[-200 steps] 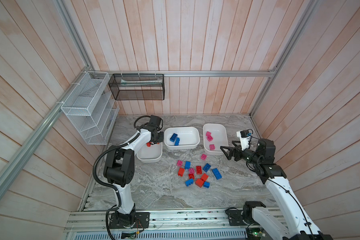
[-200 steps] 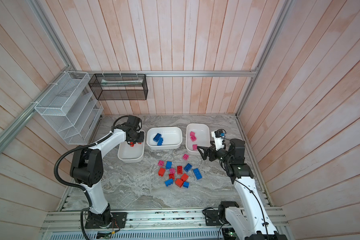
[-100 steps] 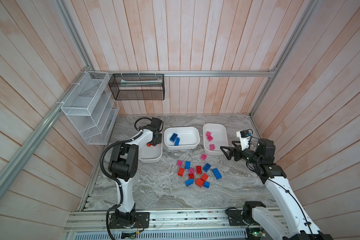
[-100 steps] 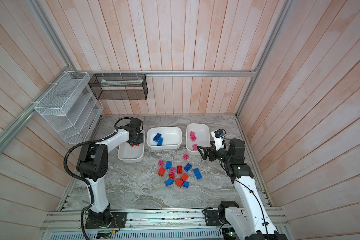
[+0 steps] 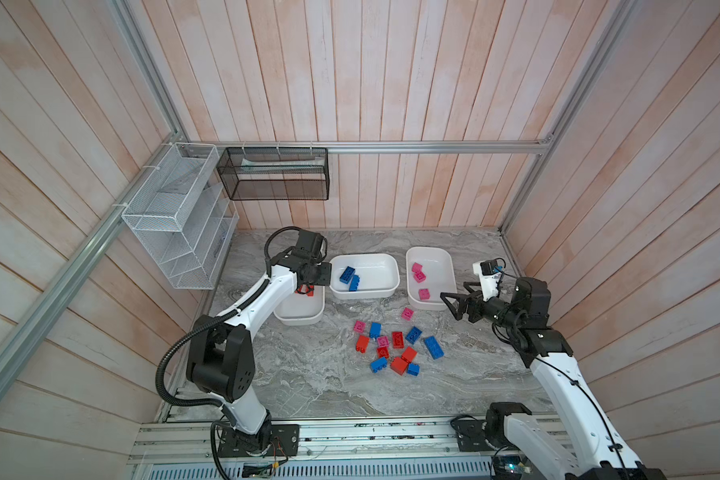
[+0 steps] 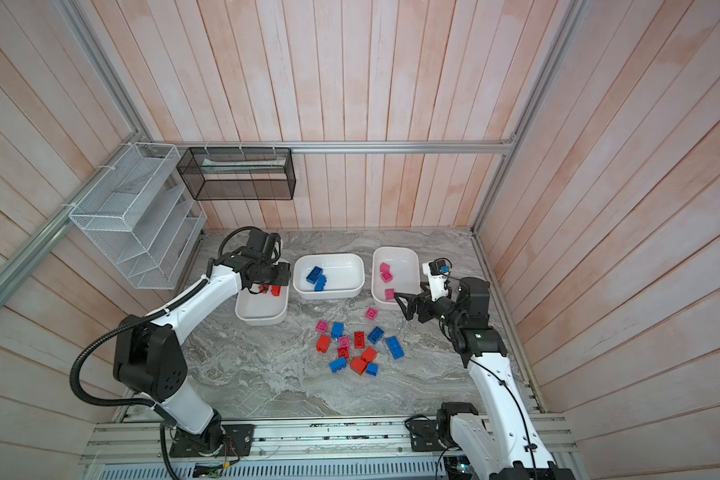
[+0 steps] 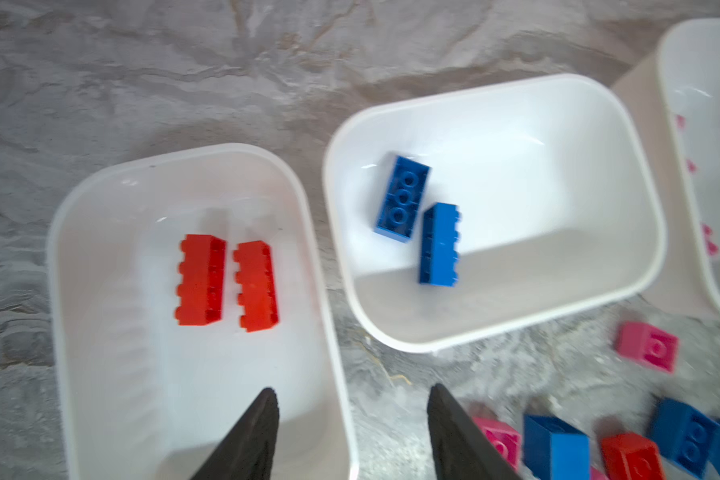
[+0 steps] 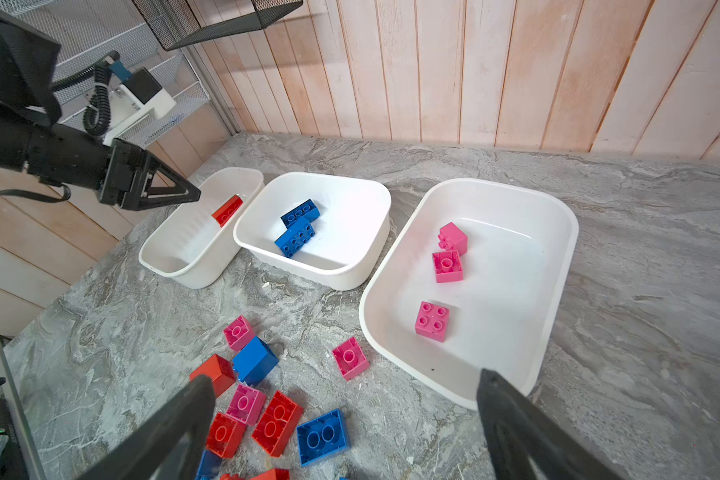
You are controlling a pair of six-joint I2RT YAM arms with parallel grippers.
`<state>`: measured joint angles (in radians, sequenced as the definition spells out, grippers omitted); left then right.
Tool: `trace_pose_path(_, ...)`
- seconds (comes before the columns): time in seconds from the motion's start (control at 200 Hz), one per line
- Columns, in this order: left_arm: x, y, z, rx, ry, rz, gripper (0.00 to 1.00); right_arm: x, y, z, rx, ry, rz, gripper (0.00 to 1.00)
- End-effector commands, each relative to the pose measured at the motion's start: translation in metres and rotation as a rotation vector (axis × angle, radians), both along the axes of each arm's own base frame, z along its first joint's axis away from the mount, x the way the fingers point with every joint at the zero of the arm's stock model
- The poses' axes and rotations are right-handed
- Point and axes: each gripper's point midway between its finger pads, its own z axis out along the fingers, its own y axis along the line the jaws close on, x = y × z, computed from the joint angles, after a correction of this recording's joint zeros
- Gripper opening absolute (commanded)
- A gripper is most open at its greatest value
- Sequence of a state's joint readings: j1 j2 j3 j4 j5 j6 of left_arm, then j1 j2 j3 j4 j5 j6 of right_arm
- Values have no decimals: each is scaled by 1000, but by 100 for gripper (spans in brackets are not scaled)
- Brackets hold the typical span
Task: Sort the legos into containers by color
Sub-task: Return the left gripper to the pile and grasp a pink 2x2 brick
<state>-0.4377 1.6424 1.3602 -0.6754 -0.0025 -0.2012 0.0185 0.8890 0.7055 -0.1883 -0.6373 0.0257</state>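
Left arm [image 5: 262,297]: rises from the near-left rail, elbow folded, white forearm stretched toward the far left, wrist bent downward. Left gripper [image 7: 350,391]: above the left tub [image 7: 59,257], fingers released and parted with nothing between them. In the left wrist view one fingertip shows over the tub's inside and its mate over the table [image 7: 142,62] past the rim. Right arm [image 5: 558,382]: rises from the near-right rail, wrist roughly level, pointing toward the middle of the table. Right gripper [image 8: 346,378]: above the table, just beside the near corner of the right tub [image 8: 558,249], fingers spread wide, empty. Left tub holds two oblong red bricks [image 7: 202,280], lying side by side with studs turned the same way, clear of the fingers. Middle tub [image 7: 641,199] holds two oblong blue bricks [image 7: 402,199], touching at one corner. Right tub holds three square pink bricks [image 8: 447,266]. Loose bricks [image 5: 391,349]: a cluster of red, blue and pink on the table in front of the middle and right tubs, between the two arms. One stray pink brick [image 5: 407,313] lies apart from it, nearer the right tub. Wire rack [image 5: 175,216] and mesh basket [image 5: 273,174]: hung on the walls at the far left. Any lettering is too small to tell.
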Motion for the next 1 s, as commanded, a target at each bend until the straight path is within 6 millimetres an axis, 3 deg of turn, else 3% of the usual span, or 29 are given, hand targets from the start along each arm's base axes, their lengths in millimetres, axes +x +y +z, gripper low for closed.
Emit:
trace_pose_path(0.0,-38,-18,-25,-20,122,-41,60,-2,0,3,-4,-3,3,98)
trace_pose_path(0.185,-66,-57,-46,-31,157,-116,61,-3,0,2,-5,1,4,98)
trace_pose_path(0.39,-74,-81,-85,-25,216,-168,64,-5,-1,1,-11,1,1,98)
trace_pose_path(0.6,-73,-81,-120,63,248,-164,65,-7,-1,-2,-17,2,-2,98)
trace_pose_path(0.875,-78,-83,-141,117,264,-183,64,-6,-2,-3,-18,2,-8,98)
trace_pose_path(0.995,-77,-80,-149,155,267,-177,59,-6,-3,-2,-18,1,-9,98)
